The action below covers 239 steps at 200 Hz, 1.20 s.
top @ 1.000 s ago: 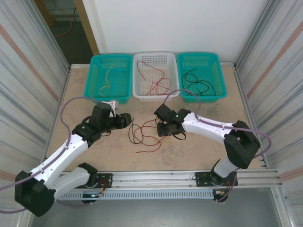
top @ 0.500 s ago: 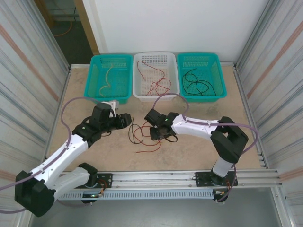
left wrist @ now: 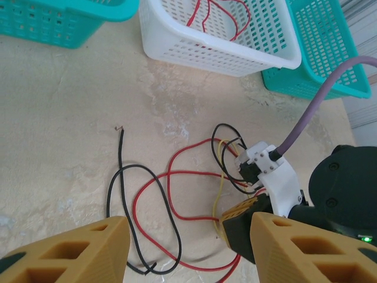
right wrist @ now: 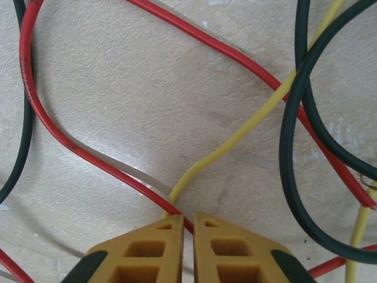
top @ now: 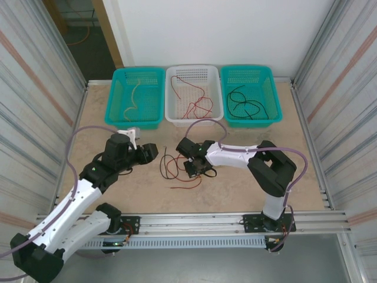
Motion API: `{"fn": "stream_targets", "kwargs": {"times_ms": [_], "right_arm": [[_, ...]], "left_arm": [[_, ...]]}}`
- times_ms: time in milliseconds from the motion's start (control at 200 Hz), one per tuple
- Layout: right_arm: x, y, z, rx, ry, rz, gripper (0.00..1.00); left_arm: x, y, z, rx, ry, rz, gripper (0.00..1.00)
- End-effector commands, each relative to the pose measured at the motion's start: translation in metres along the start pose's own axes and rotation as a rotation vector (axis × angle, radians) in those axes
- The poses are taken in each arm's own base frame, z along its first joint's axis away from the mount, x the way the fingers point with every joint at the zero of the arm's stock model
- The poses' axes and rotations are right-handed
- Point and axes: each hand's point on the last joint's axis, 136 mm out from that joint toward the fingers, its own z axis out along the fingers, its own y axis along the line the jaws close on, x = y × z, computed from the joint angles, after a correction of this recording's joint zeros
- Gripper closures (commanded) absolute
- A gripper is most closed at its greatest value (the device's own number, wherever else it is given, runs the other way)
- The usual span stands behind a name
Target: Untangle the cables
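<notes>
Three baskets stand in a row at the back of the table (top: 247, 183): the left basket (top: 134, 122), the middle basket (top: 193, 119) and the right basket (top: 253, 121), side by side and almost touching. The cables (top: 175, 168) lie in a heap on the table, in front of the middle basket and a bit to its left, crossing over and under each other. More cable lies inside each basket. The left gripper (top: 151, 152) is to the left of the heap, near it but apart. The right gripper (top: 194, 167) is on the heap's right side, down on the table, its tips touching the cables there.
</notes>
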Motion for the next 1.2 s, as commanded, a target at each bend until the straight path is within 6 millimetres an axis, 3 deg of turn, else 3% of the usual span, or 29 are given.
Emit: {"fn": "stream_targets", "kwargs": {"times_ms": [0, 125, 251, 346, 441, 496, 737, 1007, 1072, 1192], "right_arm": [[-0.006, 0.003, -0.016, -0.004, -0.028, -0.032, 0.90], [-0.022, 0.000, -0.048, -0.011, -0.122, -0.040, 0.87], [-0.042, -0.006, -0.073, -0.038, -0.196, -0.008, 0.96], [-0.052, -0.011, -0.083, -0.044, -0.225, 0.005, 0.85], [-0.055, -0.024, -0.073, -0.015, -0.189, 0.028, 0.61], [-0.054, -0.029, -0.061, -0.017, -0.141, 0.036, 0.56], [-0.044, -0.033, -0.020, -0.009, -0.040, 0.015, 0.60], [-0.037, -0.036, -0.015, 0.009, -0.029, 0.008, 0.75], [-0.034, -0.038, -0.014, 0.017, -0.023, 0.007, 0.75], [-0.031, -0.036, -0.011, 0.017, -0.012, -0.001, 0.66]], "left_arm": [[0.004, 0.010, -0.003, -0.035, -0.005, -0.032, 0.42], [0.002, 0.008, -0.003, -0.027, -0.008, -0.043, 0.43], [-0.003, 0.006, -0.004, -0.032, -0.011, -0.023, 0.43], [-0.007, 0.005, -0.002, -0.037, -0.011, -0.022, 0.43], [-0.007, 0.003, 0.000, -0.025, -0.013, -0.043, 0.44], [-0.006, 0.002, 0.001, -0.016, -0.010, -0.051, 0.44], [-0.002, 0.008, 0.001, -0.040, -0.002, -0.057, 0.44], [-0.006, 0.006, 0.002, -0.041, -0.003, -0.053, 0.44], [-0.007, 0.004, 0.002, -0.034, -0.005, -0.059, 0.44], [-0.007, 0.003, 0.002, -0.026, -0.007, -0.063, 0.44]]}}
